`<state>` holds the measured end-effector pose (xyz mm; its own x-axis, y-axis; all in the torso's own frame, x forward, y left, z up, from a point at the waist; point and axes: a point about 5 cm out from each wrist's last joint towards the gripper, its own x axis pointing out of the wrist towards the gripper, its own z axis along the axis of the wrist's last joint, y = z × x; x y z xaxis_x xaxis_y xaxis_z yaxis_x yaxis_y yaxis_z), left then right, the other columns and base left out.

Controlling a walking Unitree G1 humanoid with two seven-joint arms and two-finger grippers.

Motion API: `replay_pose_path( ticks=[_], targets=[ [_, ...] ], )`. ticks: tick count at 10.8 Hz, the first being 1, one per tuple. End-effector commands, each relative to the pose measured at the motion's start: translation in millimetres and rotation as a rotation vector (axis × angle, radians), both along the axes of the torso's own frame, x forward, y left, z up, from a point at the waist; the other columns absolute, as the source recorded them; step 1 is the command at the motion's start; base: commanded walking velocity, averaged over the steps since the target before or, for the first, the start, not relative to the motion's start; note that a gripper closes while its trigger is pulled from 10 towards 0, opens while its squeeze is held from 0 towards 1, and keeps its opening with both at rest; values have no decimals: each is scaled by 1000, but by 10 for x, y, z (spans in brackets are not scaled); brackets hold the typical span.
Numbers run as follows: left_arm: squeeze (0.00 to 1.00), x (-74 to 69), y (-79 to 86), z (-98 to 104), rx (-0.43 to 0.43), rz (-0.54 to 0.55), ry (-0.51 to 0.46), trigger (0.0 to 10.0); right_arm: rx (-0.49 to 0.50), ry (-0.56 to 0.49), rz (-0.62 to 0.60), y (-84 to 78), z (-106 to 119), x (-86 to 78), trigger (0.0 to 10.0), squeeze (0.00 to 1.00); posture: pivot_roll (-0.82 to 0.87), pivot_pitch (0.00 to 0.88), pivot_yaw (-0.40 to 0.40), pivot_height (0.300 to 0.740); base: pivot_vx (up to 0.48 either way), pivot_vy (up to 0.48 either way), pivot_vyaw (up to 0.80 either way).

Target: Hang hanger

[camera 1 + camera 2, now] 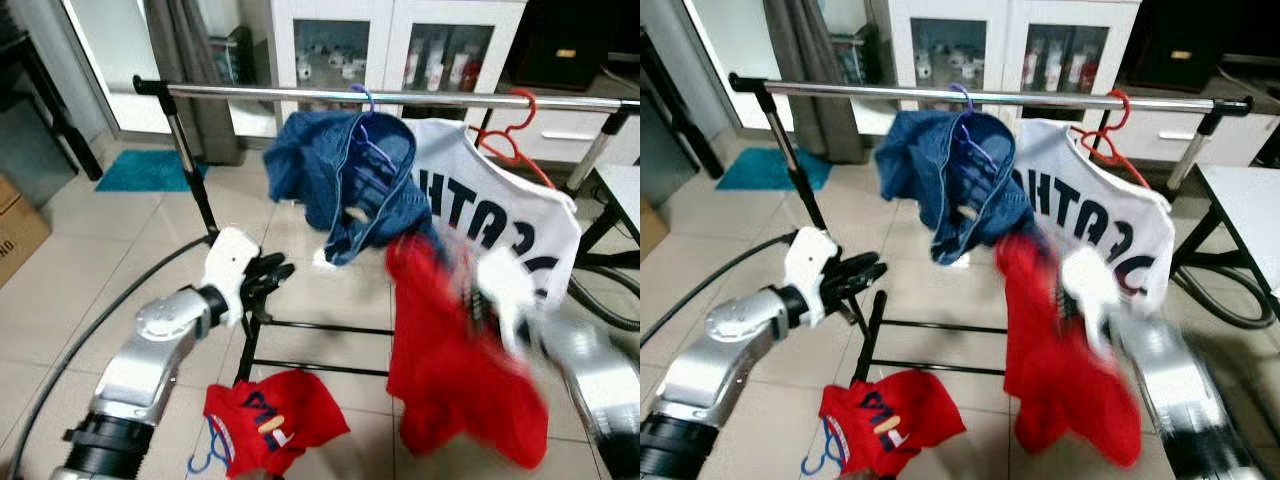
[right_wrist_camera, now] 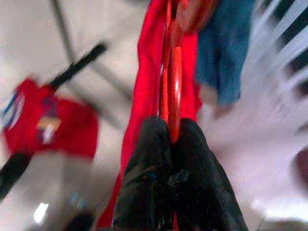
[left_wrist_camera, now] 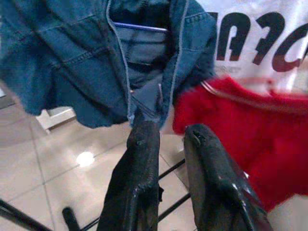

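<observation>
Right claw (image 2: 172, 137) grips red hanger (image 2: 174, 72) bearing red shirt (image 1: 455, 370).

The left arm reaches forward at mid height, its left tool (image 1: 268, 276) empty with the two black fingers (image 3: 137, 187) a little apart, while the right arm, blurred, is raised with its right tool (image 2: 171, 139) pinched closed on a red hanger (image 2: 174, 82).
</observation>
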<state>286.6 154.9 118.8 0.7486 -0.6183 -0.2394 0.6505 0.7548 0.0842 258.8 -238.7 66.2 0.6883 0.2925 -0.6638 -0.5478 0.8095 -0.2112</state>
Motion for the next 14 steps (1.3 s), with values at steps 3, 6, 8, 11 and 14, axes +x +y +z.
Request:
replay_pose_path(
  ticks=[3,6,8,11,14],
  targets=[
    [0,-21,26,15,19,-9,-1,10000,-180,-21,-191,-559,24,-93,10000,0,-56,35,55,740,0,0,0],
    [0,-40,-141,45,-57,-64,0,10000,213,-199,-211,-250,370,271,10000,0,-66,35,71,740,0,0,0],
    [0,-37,-193,41,-75,-57,5,10000,187,-204,-125,-24,369,394,10000,0,-60,33,61,740,0,0,0],
    [0,-131,-122,-33,-41,-35,12,10000,135,-8,109,92,115,58,10000,0,-48,22,26,740,0,0,0],
    [0,-136,-89,-80,-5,-47,25,10000,-7,140,20,-277,-208,-307,10000,0,-63,29,47,740,0,0,0]
  ],
)
